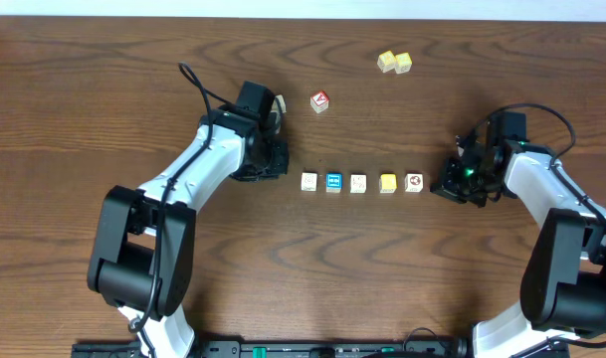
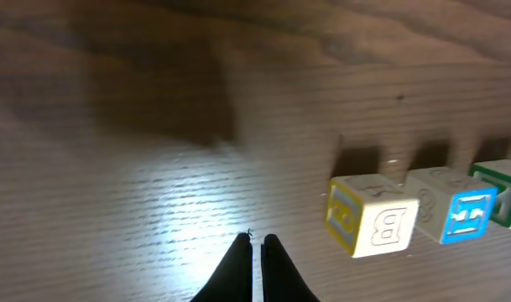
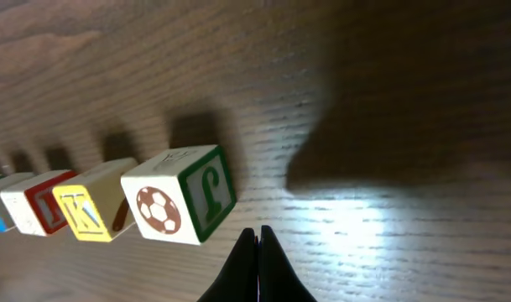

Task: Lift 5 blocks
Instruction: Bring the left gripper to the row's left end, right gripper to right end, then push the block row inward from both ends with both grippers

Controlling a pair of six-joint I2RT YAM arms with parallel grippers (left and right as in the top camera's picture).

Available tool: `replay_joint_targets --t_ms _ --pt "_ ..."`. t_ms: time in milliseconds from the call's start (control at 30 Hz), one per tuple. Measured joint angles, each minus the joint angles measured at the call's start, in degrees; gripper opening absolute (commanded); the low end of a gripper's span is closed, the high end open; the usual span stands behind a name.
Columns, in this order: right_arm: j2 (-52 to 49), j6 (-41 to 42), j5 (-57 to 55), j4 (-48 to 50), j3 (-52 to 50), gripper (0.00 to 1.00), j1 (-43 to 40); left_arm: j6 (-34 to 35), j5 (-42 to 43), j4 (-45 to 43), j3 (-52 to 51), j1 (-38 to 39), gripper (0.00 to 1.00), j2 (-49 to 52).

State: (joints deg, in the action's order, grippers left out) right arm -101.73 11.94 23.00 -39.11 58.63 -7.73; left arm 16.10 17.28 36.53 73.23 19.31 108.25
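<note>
The blocks (image 1: 358, 183) run off the edge in both wrist views.

— What's the table (image 2: 112, 193) made of?
— Brown wood, fine-ridged grain, with a soft sheen under the light.
— And the blocks (image 3: 178, 195)?
— Smooth cream faces with printed colour, slightly satin.
— The arms (image 1: 208, 164)?
— White shells that look like glossy plastic; the fingers (image 2: 234, 273) are matt black.
</note>
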Motion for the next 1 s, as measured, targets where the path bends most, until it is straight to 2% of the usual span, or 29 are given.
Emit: replay_joint_targets --t_ms 400,1000 --pt "0.0 -0.9 -1.7 4.3 0.0 0.01 1.0 2.3 0.0 -0.8 0.0 0.4 0.07 0.0" --pt "0.0 -1.9 -1.5 5.4 0.0 0.01 3.5 4.7 0.4 -0.9 -0.5 1.8 0.07 3.8"
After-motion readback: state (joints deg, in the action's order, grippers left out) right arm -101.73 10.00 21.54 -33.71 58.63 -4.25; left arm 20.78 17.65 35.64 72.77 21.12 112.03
